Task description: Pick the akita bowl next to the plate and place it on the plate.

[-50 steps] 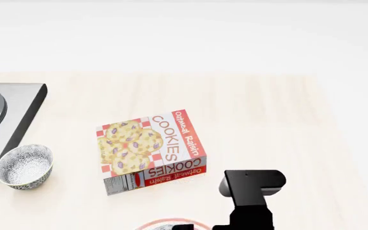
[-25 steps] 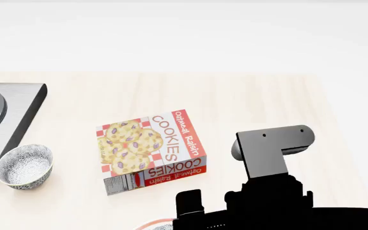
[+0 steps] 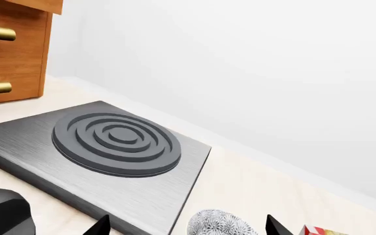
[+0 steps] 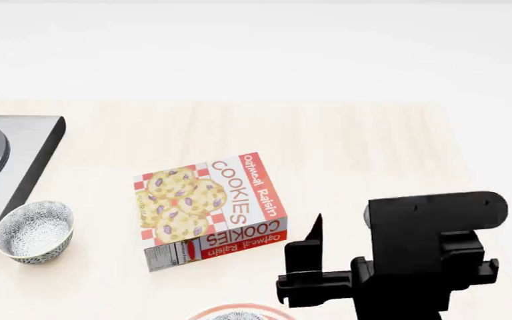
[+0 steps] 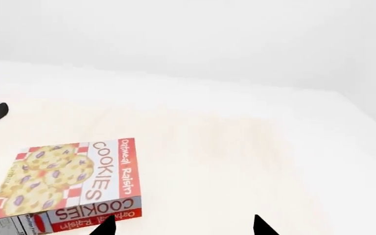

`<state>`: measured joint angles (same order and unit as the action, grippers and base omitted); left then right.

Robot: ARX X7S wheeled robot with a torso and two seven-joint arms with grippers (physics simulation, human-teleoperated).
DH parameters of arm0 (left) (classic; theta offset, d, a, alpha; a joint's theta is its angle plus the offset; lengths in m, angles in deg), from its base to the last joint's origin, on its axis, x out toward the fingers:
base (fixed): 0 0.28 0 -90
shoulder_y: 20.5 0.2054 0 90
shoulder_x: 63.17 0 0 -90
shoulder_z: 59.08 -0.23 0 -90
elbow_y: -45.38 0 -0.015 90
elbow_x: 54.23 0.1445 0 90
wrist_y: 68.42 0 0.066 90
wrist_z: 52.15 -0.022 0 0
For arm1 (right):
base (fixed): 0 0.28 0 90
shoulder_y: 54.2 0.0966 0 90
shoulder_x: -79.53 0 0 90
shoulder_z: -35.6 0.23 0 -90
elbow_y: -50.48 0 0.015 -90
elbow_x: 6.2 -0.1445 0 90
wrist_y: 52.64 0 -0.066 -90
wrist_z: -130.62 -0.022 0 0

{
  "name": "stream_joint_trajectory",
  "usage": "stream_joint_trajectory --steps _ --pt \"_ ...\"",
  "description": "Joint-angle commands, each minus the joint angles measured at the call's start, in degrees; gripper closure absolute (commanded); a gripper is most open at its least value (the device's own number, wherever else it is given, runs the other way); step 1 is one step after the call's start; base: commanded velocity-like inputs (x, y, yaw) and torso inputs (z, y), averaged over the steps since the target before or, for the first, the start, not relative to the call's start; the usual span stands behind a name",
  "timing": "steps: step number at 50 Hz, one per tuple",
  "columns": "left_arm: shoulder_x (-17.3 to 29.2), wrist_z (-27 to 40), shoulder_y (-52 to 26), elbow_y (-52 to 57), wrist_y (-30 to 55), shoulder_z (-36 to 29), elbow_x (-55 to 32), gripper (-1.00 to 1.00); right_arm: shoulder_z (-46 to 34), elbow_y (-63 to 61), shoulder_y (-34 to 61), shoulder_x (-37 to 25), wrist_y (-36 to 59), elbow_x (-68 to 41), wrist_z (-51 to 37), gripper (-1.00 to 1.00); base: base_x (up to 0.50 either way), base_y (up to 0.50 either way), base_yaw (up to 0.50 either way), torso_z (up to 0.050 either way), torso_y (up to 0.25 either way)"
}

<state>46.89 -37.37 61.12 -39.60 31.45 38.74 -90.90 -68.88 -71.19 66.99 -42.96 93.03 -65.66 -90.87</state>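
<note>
At the head view's lower edge, the plate (image 4: 238,311) shows only a rim sliver; an akita bowl (image 4: 34,231) sits beside the stove (image 4: 7,173); both claws' fingertips spread apart, empty

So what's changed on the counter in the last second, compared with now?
Only the right arm moved: it rose closer to the head camera and shifted right, away from the cookie box. Nothing was grasped or released. The cookie box, the speckled bowl by the stove plate and the plate's rim at the bottom edge stayed put.
</note>
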Motion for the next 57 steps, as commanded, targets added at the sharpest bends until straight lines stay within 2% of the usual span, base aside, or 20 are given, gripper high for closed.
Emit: stream_joint_trajectory --steps 1,9,12,25,36,38,57 --pt "0.1 0.2 0.1 0.3 -0.1 -0.2 0.0 -1.0 -2.1 -1.3 -8.3 -0.7 -14.5 17.5 1.9 -1.0 0.0 0.0 0.0 0.0 0.0" --pt "0.3 0.4 0.3 0.6 0.0 -0.2 -0.2 -1.0 -2.6 -0.4 -12.4 -0.5 -19.7 23.4 -0.1 -1.0 0.0 0.0 0.0 0.0 0.0" --pt "0.2 0.2 0.3 0.3 -0.3 -0.2 -0.1 -1.0 -3.7 0.0 -14.4 -0.6 -25.1 28.2 0.4 -1.0 0.0 0.0 0.0 0.0 0.0" --pt "0.3 0.5 0.2 0.4 -0.1 -0.3 -0.3 -1.0 -4.2 2.8 -18.7 0.0 -34.6 34.6 0.5 -1.0 0.0 0.0 0.0 0.0 0.0" --pt "0.3 0.3 0.0 -0.1 -0.5 -0.6 -0.2 -1.0 -3.6 5.0 -21.7 0.1 -40.1 37.9 -0.3 -1.0 0.0 0.0 0.0 0.0 0.0" --pt "0.4 0.6 0.0 0.0 -0.2 -0.5 -0.3 -1.0 -3.3 4.5 -21.6 0.2 -38.6 36.9 -0.9 -1.0 0.0 0.0 0.0 0.0 0.0" --pt "0.5 0.8 0.1 0.3 -0.3 -0.7 -0.5 -1.0 -3.1 4.8 -23.9 -1.2 -44.4 41.8 -1.3 -1.0 0.0 0.0 0.0 0.0 0.0"
